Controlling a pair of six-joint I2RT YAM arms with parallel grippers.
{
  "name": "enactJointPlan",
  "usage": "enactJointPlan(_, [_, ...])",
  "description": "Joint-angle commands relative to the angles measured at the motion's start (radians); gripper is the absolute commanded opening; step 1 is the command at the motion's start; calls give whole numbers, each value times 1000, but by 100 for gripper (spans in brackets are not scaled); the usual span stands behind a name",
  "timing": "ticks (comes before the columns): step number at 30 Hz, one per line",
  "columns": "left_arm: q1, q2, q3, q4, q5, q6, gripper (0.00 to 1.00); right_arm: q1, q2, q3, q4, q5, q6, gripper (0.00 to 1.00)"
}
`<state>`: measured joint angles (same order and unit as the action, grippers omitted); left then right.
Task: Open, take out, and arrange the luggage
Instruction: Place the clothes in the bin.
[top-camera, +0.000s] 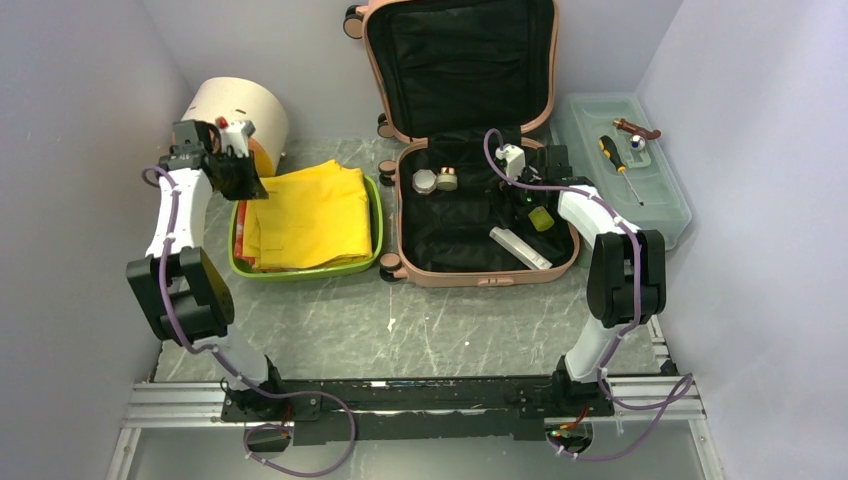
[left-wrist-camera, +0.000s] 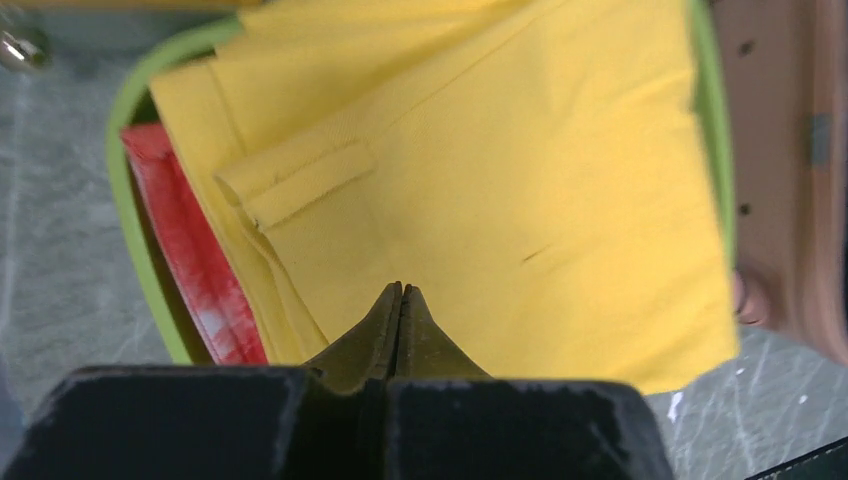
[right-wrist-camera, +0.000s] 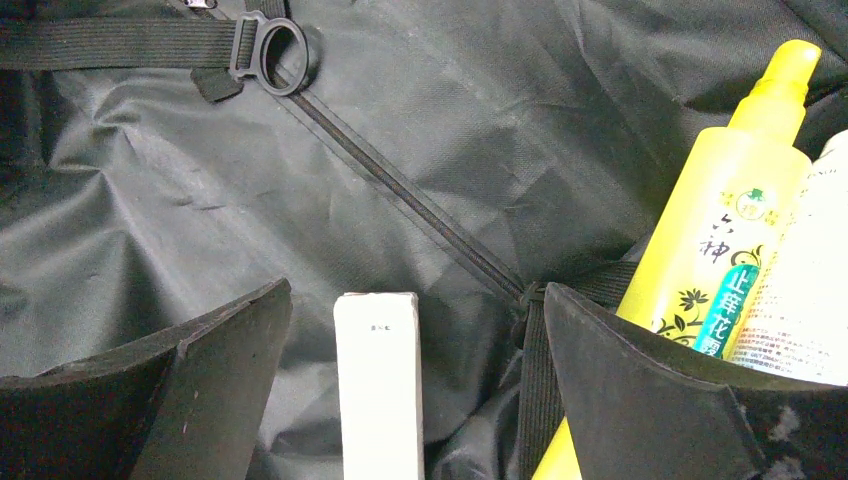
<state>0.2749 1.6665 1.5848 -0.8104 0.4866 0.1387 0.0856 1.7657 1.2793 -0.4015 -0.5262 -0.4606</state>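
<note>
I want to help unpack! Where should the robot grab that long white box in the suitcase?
Pinch its two long sides near the middle, coming straight down from above. The white box lies flat on the luggage lining, long and narrow, so its narrow width fits between the fingers of the open right gripper, which straddle it.

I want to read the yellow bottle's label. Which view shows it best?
Right wrist view: the yellow bottle fills the right side, label and nozzle clear. The top view shows only a small yellow patch of it; the left wrist view shows none.
</note>
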Motion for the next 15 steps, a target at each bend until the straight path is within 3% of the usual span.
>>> enactJointPlan(1, [-23, 60, -91, 47, -141, 79, 0, -7, -46, -5, 30, -22, 3, 100])
enactJointPlan(8, [-34, 108, -121, 67, -233, 108, 0, -8, -43, -4, 30, -23, 2, 100])
enactJointPlan(15, [-73, 53, -27, 26, -124, 115, 0, -9, -43, -1, 30, -23, 5, 100])
